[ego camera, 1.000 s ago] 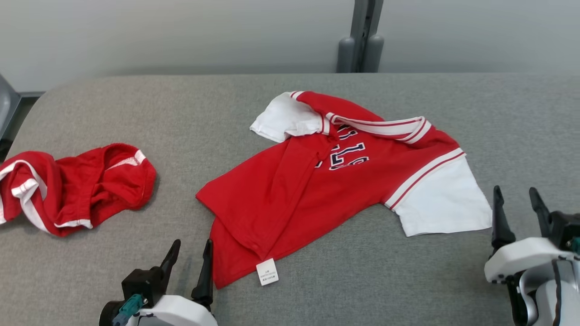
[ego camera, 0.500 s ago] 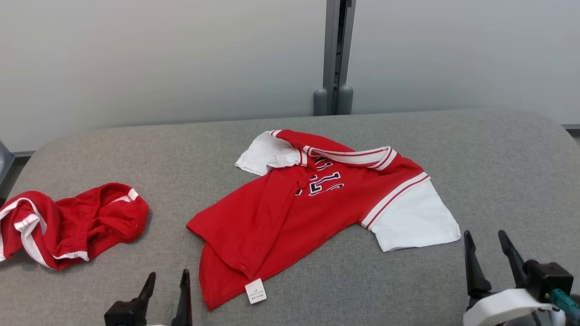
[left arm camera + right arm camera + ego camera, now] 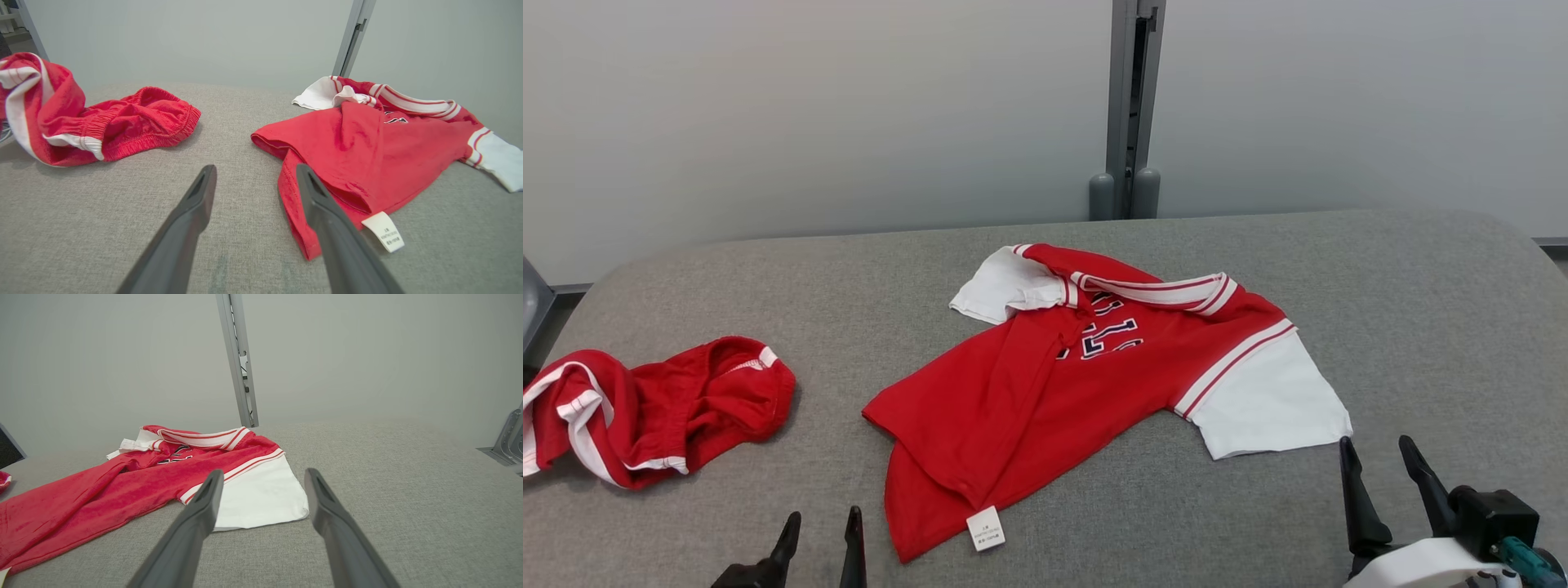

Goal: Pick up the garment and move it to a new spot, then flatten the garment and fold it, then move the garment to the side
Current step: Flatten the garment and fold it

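- aim for the red shirt (image 3: pixel 1045 392), rumpled mid-tabletop (image 3: pixel 1421 310), hem doubled over, care label (image 3: pixel 986 528) showing.
- pinch near hem with left end effector (image 3: pixel 823 514) and white sleeve (image 3: pixel 1270 404) with right end effector (image 3: pixel 1374 443), spread wide, empty, just short of cloth.
- lift evenly to avoid dragging folds.
- keep clear of red shorts (image 3: pixel 662 408), well apart at left; nothing blocking.

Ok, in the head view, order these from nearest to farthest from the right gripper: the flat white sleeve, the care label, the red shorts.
1. flat white sleeve, just ahead of the right gripper, to its left.
2. care label, on the shirt's near hem, mid-view.
3. red shorts, far left.
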Motion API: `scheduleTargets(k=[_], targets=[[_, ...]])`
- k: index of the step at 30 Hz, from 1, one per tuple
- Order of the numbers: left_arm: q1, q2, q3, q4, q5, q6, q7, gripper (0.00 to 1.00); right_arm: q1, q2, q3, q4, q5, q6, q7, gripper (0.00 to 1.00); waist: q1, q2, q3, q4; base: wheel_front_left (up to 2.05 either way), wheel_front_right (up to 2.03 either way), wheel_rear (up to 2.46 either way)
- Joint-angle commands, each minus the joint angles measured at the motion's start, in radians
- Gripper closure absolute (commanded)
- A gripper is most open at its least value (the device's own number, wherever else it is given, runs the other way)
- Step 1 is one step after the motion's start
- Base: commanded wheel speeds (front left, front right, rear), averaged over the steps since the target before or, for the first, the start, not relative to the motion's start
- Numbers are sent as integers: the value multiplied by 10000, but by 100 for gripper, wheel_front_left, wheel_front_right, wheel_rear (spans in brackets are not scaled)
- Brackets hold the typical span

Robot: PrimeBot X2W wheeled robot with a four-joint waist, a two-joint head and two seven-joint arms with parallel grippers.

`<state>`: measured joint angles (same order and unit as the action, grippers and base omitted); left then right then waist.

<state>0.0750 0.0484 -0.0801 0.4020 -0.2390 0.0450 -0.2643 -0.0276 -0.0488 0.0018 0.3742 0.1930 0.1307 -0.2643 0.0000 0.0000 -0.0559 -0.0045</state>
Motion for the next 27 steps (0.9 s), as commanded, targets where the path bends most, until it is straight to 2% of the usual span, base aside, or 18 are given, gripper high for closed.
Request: scheduleTargets(k=[1, 5, 9, 14, 20, 21, 22, 23, 27], targets=[[-155, 38, -137, -4, -138, -99, 0, 0, -109, -46, 46, 82, 90, 1, 0, 0, 0, 0, 119, 11, 0, 0, 0], [-330, 38, -478, 188, -474, -361, 0, 0, -225, -46, 160, 207, 94, 1, 0, 0, 0, 0, 338, 26, 0, 0, 0], [-565, 44, -1037, 744, -1289, -702, -1, 0, -437, -47, 306, 494, 130, 1, 0, 0, 0, 0, 699, -12, 0, 0, 0], [-996, 40, -1755, 1458, -2158, -811, -1, 0, -798, -48, 389, 603, 14, 1, 0, 0, 0, 0, 1244, -78, 0, 0, 0], [-1386, 41, -2151, 1975, -2692, -744, 0, 0, -1046, -46, 198, 715, -97, 1, 0, 0, 0, 0, 1508, -85, 0, 0, 0], [-1409, 41, -2159, 1991, -2757, -756, 0, 14, -1062, -48, 175, 719, -93, 1, 0, 0, 0, 0, 1536, -80, 0, 0, 0], [-1471, 43, -2127, 1892, -2699, -769, 0, 60, -1072, -48, 162, 717, -78, 1, 0, 0, 0, 0, 1564, -73, 0, 0, 0], [-1525, 43, -2072, 1782, -2651, -790, 0, 100, -1082, -46, 159, 722, -70, 1, 0, 0, 0, 0, 1593, -64, 0, 0, 0], [-1500, 44, -2031, 1677, -2614, -854, 0, 100, -1121, -48, 85, 790, -1, 1, 0, 0, 0, 0, 1707, -29, 0, 0, 0]])
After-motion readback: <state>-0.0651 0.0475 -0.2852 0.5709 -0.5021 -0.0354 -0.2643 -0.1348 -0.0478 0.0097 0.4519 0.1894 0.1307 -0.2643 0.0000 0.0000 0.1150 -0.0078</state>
